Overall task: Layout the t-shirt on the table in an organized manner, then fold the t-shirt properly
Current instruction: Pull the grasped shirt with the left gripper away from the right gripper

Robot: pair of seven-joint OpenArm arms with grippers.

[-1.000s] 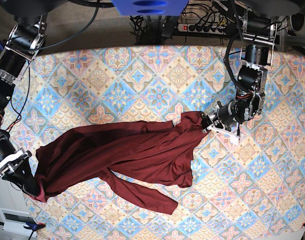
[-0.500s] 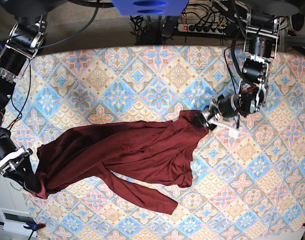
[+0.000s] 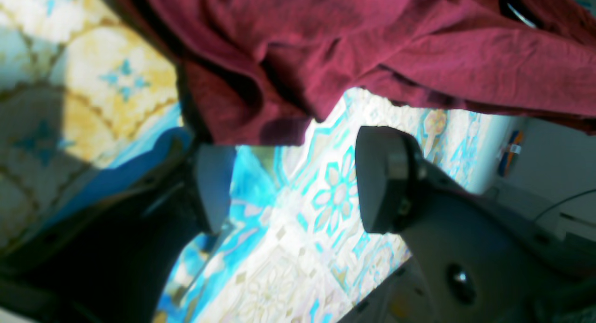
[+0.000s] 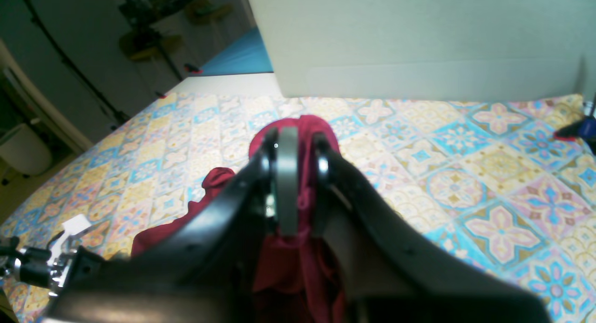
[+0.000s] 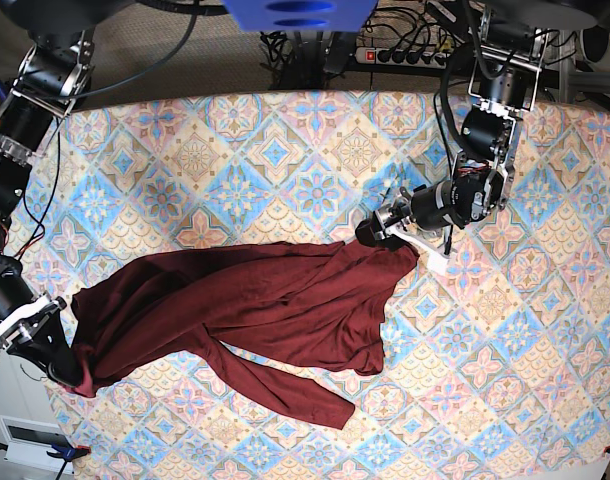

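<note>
The dark maroon t-shirt [image 5: 275,300] lies crumpled across the table [image 5: 285,150], stretched from lower left to centre right, with one long sleeve trailing toward the front. My left gripper [image 5: 375,228] is at the shirt's right corner. In the left wrist view the left gripper [image 3: 298,183] is open, and the shirt [image 3: 372,43] lies just past the fingertips, draping onto one finger [image 3: 212,192]. My right gripper [image 5: 70,375] is at the shirt's far left end. In the right wrist view the right gripper [image 4: 302,146] is shut on a bunch of the shirt [image 4: 326,125].
A power strip and cables [image 5: 405,50] lie behind the table's back edge. A white box [image 5: 30,440] sits off the front left corner. A red clamp [image 4: 572,130] grips the table edge. A pale wall [image 4: 419,34] stands beyond the table.
My left gripper has moved left and toward the back, leaving the shirt's right corner about where it was, and now stands open. My right gripper has barely moved.
</note>
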